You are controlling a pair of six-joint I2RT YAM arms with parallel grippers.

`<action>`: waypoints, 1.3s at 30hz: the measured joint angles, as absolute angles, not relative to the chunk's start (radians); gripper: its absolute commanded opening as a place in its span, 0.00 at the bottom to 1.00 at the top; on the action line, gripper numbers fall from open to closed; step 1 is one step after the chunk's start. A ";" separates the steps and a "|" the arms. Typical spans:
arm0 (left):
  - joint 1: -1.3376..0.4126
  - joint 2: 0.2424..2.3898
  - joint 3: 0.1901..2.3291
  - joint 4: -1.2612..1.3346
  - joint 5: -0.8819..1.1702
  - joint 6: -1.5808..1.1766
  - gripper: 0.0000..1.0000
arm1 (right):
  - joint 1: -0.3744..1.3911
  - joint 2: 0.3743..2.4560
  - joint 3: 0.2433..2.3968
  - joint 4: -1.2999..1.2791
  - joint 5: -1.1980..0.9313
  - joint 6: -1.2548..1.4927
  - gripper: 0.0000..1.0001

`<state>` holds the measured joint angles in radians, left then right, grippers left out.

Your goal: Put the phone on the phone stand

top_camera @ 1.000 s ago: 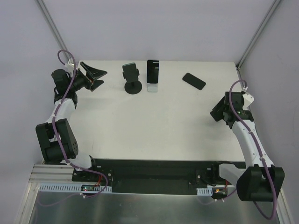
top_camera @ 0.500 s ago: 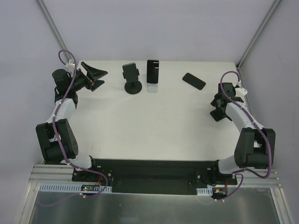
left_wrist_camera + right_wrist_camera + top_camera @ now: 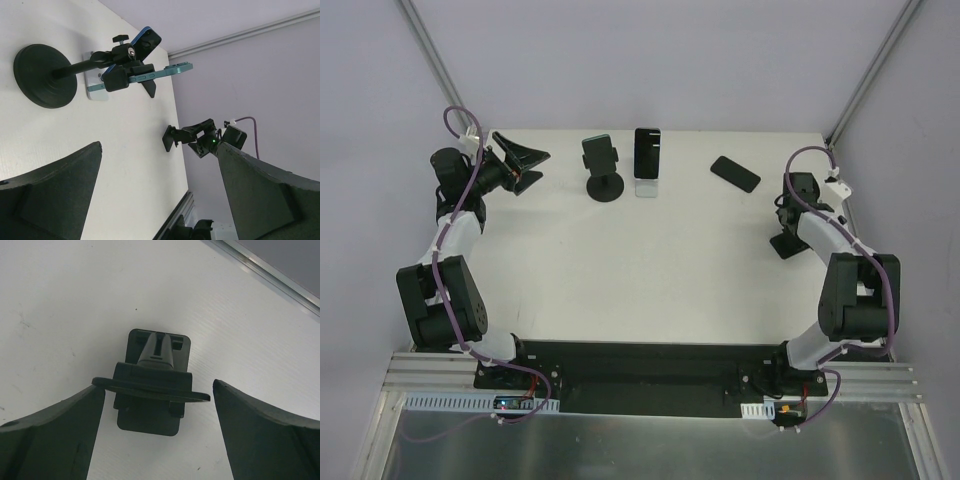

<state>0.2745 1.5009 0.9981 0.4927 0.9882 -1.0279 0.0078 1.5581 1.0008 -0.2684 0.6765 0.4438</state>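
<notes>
1. Straddling a small black phone stand [image 3: 152, 365] with the right gripper [image 3: 157, 387], fingers spread wide, nothing held.
2. Finding the phone [image 3: 735, 173] flat on the white table [image 3: 650, 270], well apart, farther back and leftward, long axis slanting far-left to near-right.
3. Favouring the right arm, plainly nearer, with the left gripper [image 3: 535, 168] open at the far-left corner.
4. Showing as a thin dark slab, rounded corners, no detail legible.
</notes>
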 measured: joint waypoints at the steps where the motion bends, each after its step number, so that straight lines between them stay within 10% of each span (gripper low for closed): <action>1: 0.274 1.499 0.998 0.493 0.988 -1.028 0.96 | 0.008 1.571 1.007 -0.265 0.679 0.444 0.91; 9: 0.274 1.499 0.998 0.492 0.988 -1.028 0.96 | 0.009 1.645 1.062 -0.265 0.710 0.450 0.78; 18: 0.274 1.499 0.999 0.493 0.988 -1.024 0.94 | 0.031 1.644 1.060 -0.255 0.744 0.443 0.01; 26: 0.218 1.444 0.999 0.463 0.986 -0.936 0.90 | 0.082 1.425 0.887 -0.173 0.556 0.302 0.01; 39: -0.135 1.325 1.029 0.459 0.991 -0.764 0.90 | 0.213 1.024 0.767 0.022 -0.336 0.228 0.01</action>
